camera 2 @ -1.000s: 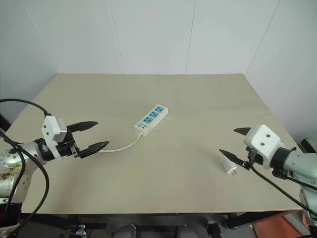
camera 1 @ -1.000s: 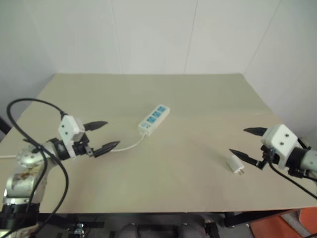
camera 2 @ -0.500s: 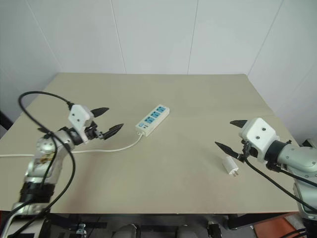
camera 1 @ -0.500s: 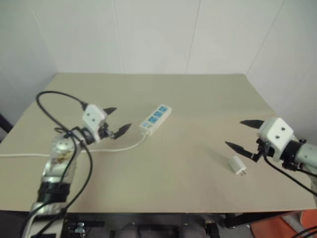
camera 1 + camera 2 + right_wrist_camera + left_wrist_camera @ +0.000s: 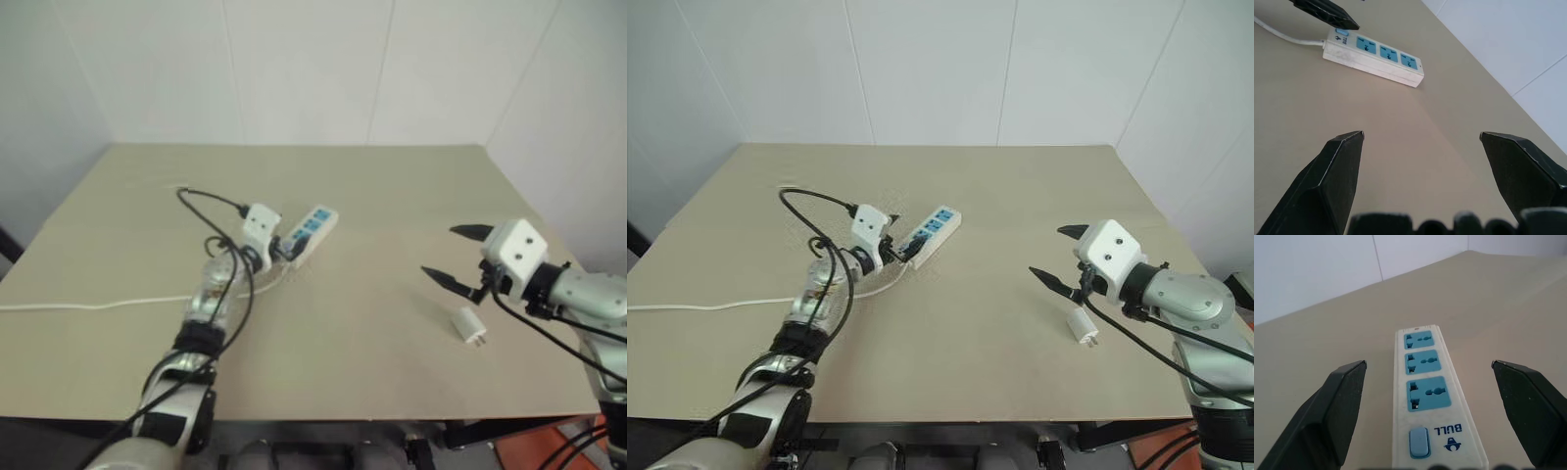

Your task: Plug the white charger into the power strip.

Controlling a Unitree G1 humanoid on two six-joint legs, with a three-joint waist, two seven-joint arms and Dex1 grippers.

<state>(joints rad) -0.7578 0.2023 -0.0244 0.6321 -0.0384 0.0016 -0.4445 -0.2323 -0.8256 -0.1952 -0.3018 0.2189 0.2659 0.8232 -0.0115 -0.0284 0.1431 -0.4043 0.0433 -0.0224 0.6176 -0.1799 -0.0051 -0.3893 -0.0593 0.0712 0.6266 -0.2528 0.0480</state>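
Where both hands gape: one power strip [image 5: 929, 235], one white charger [image 5: 1083, 326].

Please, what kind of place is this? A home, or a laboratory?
Probably a lab or test room, not a home: a plain beige table stands in a corner of bare white walls, bearing a power strip and a charger, with two robot arms working over it.

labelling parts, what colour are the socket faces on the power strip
Blue, on the white power strip; clearest in the left wrist view.

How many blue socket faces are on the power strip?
3, in a single row along the power strip: one nearest its switch end, one in the middle, one at the far end. None look hidden.
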